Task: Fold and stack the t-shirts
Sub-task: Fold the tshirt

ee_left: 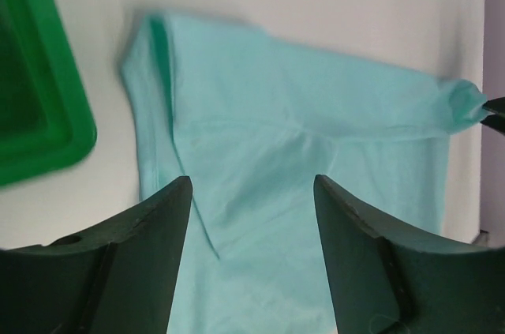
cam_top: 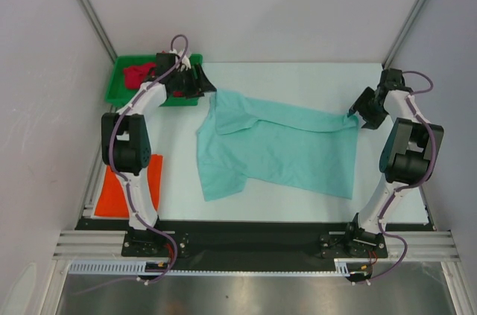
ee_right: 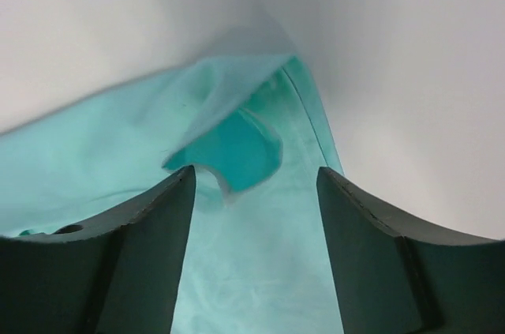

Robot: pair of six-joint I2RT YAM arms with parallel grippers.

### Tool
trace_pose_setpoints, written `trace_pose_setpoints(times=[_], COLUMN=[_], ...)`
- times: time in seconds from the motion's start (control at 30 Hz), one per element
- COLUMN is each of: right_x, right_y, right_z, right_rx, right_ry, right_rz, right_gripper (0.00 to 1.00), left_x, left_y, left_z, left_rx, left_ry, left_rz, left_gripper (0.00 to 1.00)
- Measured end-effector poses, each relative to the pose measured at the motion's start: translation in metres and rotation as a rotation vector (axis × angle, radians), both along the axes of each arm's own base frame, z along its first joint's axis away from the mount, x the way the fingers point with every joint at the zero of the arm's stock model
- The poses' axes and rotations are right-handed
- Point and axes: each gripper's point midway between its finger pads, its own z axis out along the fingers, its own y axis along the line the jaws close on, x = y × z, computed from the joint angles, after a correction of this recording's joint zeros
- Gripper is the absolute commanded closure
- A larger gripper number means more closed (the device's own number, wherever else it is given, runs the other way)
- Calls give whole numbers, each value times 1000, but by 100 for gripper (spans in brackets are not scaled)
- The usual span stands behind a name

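Observation:
A mint green t-shirt lies spread across the middle of the table, with its upper part folded over. My left gripper is at its far left corner, open. In the left wrist view the left gripper has its jaws wide apart over the mint cloth. My right gripper is at the shirt's far right corner. The right gripper is open too, and a curled corner of mint cloth sits just ahead of its fingers. An orange t-shirt lies flat at the left edge. A red t-shirt is bunched in the tray.
A rigid green plastic tray stands at the back left, right beside the left gripper, and its rim shows in the left wrist view. White walls and metal posts close in the table on three sides. The arm bases sit along the near edge.

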Motion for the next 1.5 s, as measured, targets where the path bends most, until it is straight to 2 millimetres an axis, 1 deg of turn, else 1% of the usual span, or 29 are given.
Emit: trace_pose_setpoints(times=[0.07,0.1,0.17,0.2,0.23,0.33,0.43,0.53,0.7,0.77,0.9,0.93,1.07,1.17,1.2,1.3,1.33,1.37,1.4,1.43,1.47,1.5], right_x=[13,19,33,38,43,48,45,40,37,35,32,32,33,34,35,37,37,37,37,37,37,38], right_y=[-4,-6,-9,-11,-12,-16,-17,-19,-22,-21,-19,-19,-18,-18,-18,-17,-16,-15,-14,-13,-13,-13], right_z=[12,17,25,28,29,30,26,17,-3,-9,-15,-16,-20,-21,-21,-26,-29,-32,-35,-37,-39,-40], right_rx=[-18,-26,-40,-46,-48,-62,-71,-66,-43,-36,-19,-15,7,20,23,38,46,53,61,67,71,74], right_ry=[-44,-64,-107,-122,-130,-130,-116,-97,-59,-46,-40,-37,-40,-45,-48,-50,-46,-41,-35,-31,-26,-24], right_rz=[13,20,29,34,37,34,43,50,50,59,73,75,80,81,82,79,80,78,74,71,66,62], right_gripper=[29,29,29,29,29,28,27,25,25,28,32,35,38,40,42,49,53,55,61,64,68,77], left_x=[20,29,44,49,53,56,53,53,56,56,57,57,65,69,71,73,73,73,73,73,73,72], left_y=[-5,-7,-10,-11,-12,-14,-14,-16,-20,-21,-20,-21,-22,-22,-23,-24,-25,-25,-25,-25,-25,-25], left_z=[17,22,23,19,12,-19,-48,-57,-60,-62,-68,-69,-70,-70,-70,-73,-75,-77,-80,-83,-86,-88], left_rx=[16,23,33,34,33,34,45,56,78,84,83,82,80,76,72,63,62,61,60,60,62,60], left_ry=[-77,-107,-137,-137,-128,-69,-5,16,15,18,32,32,24,20,21,23,24,28,32,38,42,49], left_rz=[-25,-34,-44,-46,-46,-45,-32,-21,-13,-10,5,7,19,24,28,33,34,36,36,37,37,40], left_gripper=[32,33,37,42,43,42,38,36,36,36,38,38,40,44,45,53,55,60,64,68,75,76])
